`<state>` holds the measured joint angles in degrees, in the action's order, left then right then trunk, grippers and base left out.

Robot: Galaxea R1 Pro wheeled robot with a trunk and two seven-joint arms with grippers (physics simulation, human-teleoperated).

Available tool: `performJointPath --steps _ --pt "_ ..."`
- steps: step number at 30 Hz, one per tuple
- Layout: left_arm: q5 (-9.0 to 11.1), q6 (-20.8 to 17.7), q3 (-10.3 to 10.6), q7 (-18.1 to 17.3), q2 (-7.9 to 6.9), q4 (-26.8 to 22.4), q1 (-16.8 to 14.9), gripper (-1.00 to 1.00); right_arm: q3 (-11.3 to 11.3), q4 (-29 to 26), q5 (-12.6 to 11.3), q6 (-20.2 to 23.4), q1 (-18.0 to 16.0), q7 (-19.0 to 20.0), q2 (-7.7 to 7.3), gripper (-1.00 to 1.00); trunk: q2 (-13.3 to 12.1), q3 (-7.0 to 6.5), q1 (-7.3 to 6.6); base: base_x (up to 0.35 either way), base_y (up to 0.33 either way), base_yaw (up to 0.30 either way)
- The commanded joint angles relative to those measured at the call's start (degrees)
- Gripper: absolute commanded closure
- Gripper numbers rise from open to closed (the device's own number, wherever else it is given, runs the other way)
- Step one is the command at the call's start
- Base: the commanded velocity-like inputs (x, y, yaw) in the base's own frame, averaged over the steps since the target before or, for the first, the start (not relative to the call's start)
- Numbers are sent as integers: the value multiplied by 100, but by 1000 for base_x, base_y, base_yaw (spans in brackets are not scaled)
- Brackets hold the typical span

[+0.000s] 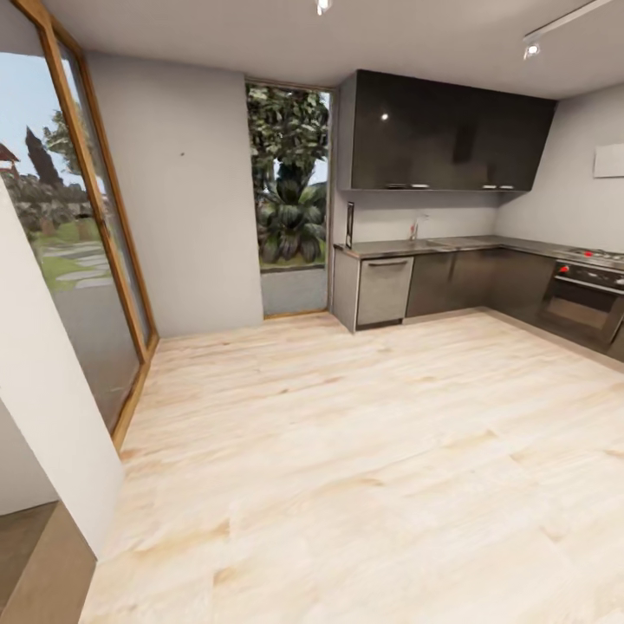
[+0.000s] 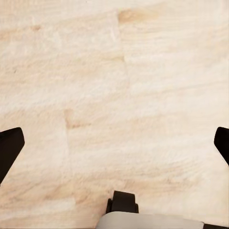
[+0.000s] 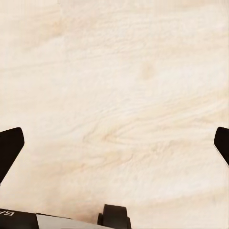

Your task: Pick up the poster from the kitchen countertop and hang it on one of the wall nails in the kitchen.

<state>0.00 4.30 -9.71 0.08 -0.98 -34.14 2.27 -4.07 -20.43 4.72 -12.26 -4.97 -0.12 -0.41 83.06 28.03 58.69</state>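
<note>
Far across the room, the grey kitchen countertop point(image 1: 468, 244) with a chrome faucet point(image 1: 414, 228) runs along the back wall. At its left end stands a thin, black-framed upright panel, the poster point(image 1: 349, 225), seen nearly edge-on; its artwork cannot be made out. A tiny dark wall nail point(image 1: 182, 154) dots the light grey wall left of the narrow window. My left gripper point(image 2: 114, 148) hangs open over bare wood floor, its dark fingertips point(image 2: 9, 148) far apart. My right gripper point(image 3: 114, 148) is open too, with nothing between its fingertips point(image 3: 10, 145).
Wide light wood floor point(image 1: 347, 451) lies between me and the kitchen. A white wall corner point(image 1: 52, 390) juts in close at the left. Tall wood-framed glass point(image 1: 78, 251) lines the left side. A dishwasher point(image 1: 384, 290), dark upper cabinets point(image 1: 446, 134) and an oven point(image 1: 582, 303) stand at right.
</note>
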Motion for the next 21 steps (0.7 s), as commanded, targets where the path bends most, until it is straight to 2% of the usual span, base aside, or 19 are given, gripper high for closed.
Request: performJointPath --steps 1,21 --pt "0 10 -5 1 1 -6 2 -100 -15 4 38 -13 -4 -5 -3 -100 2 5 4 340 0 0" --pt "0 8 -5 1 1 -6 2 -100 -15 4 38 -13 -3 -5 -3 -100 2 5 4 340 4 0"
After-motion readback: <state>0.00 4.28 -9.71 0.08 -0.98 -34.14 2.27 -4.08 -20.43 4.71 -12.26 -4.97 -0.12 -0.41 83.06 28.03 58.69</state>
